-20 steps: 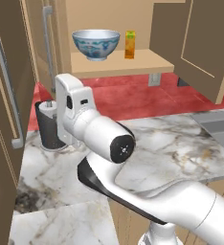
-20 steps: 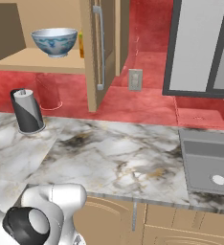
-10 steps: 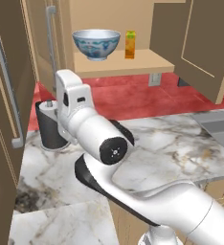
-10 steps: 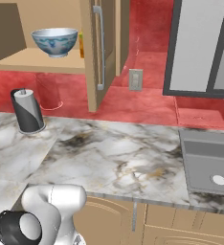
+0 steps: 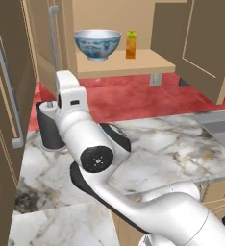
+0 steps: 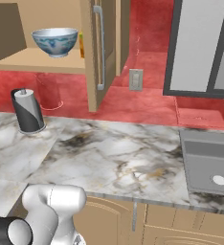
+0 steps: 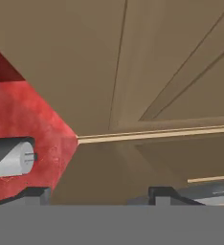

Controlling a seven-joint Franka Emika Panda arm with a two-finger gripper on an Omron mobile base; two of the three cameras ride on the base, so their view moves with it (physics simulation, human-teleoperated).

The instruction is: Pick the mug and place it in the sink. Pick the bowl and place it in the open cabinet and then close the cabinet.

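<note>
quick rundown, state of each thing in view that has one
bowl: upright on the cabinet shelf, not held
cabinet: both doors open
orange carton: upright on the shelf, right of the bowl
paper towel holder: standing upright on the counter by the red wall
sink: basin in view is empty
tool: tips apart, nothing between them, facing tan cabinet wood

Glossy ceramic bowl; matt wooden cabinet; polished marble counter.

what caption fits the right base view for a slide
Patterned bowl on the open cabinet shelf above a marble counter.
</note>
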